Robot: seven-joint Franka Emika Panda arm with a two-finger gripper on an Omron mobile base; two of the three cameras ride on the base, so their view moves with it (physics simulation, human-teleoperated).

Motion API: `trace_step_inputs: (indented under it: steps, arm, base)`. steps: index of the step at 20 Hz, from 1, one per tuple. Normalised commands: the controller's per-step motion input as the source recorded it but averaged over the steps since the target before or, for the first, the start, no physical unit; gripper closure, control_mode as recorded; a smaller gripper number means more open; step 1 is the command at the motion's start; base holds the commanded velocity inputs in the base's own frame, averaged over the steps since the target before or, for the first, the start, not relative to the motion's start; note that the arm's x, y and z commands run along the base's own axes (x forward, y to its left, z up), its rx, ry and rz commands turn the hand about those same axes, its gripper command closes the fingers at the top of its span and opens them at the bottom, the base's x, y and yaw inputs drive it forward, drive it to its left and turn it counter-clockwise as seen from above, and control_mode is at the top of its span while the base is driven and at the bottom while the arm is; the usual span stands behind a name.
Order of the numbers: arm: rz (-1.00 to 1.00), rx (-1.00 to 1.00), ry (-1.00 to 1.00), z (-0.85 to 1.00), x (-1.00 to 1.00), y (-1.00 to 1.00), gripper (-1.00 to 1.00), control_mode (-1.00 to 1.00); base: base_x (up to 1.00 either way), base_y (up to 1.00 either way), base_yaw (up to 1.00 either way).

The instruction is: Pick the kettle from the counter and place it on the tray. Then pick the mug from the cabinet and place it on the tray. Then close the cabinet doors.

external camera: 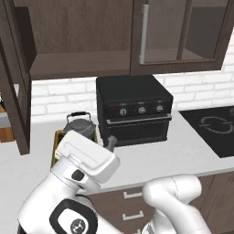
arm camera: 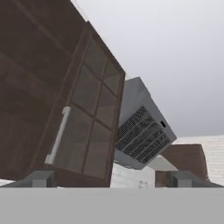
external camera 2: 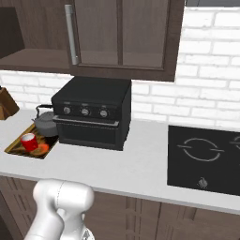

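Kettle (external camera: 81, 124) sits just beyond wide-open gripper (external camera: 111, 142).

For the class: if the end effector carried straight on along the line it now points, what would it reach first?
Most likely the closed right cabinet door. The hand view looks up at its glass panes and grey bar handle, with the open end effector aimed near the door's lower edge. Depth is unclear, so it might instead pass just below.

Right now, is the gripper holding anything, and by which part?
Nothing. The gripper is open and empty, facing the cabinet door; kettle and mug sit on the tray.
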Motion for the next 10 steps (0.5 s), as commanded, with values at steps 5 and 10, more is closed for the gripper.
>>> trace_step_inputs:
  steps: [5, 10]
  arm:
    - [0.0, -0.07, 0.11, 0.0, 0.0, 0.7, -1.0, -1.0]
    - [0.0, -0.05, 0.12, -0.05, 0.03, 0.57, -1.0, -1.0]
  base:
    - [0.0, 0.0, 0.0]
    - [0.0, 0.0, 0.0]
